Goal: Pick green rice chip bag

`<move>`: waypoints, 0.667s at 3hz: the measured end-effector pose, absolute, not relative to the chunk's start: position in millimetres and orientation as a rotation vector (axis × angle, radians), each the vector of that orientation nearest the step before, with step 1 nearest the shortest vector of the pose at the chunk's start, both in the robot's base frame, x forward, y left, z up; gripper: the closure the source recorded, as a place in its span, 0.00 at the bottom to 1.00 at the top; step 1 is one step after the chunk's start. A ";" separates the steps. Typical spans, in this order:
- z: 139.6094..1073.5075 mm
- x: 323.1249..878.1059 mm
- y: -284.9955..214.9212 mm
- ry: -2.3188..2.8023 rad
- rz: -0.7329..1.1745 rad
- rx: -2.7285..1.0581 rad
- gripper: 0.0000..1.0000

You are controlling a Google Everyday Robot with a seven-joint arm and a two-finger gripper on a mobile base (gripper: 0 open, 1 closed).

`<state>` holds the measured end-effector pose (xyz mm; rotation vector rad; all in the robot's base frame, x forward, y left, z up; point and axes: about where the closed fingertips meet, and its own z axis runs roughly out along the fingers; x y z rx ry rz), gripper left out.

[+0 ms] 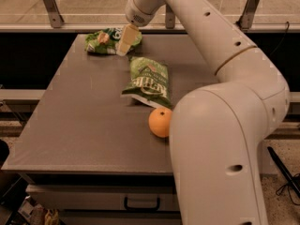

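The green rice chip bag (pixel 105 41) is a small light-green glossy bag lying at the far left of the grey table (pixel 75 125). My gripper (pixel 125 43) hangs from the white arm over the bag's right end, its cream fingers (pixel 126 37) pointing down and covering part of the bag. I cannot tell whether it touches the bag.
A longer, darker green bag with white lettering (pixel 149 81) lies mid-table just right of and nearer than the gripper. An orange (pixel 160 122) sits in front of it. My large white arm (pixel 220 139) fills the right foreground. A railing runs behind the table.
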<state>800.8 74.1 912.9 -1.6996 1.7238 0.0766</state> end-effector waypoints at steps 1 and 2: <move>897.5 814.8 74.5 1.749 0.118 -1.658 0.00; 887.9 828.3 64.2 1.780 0.146 -1.592 0.00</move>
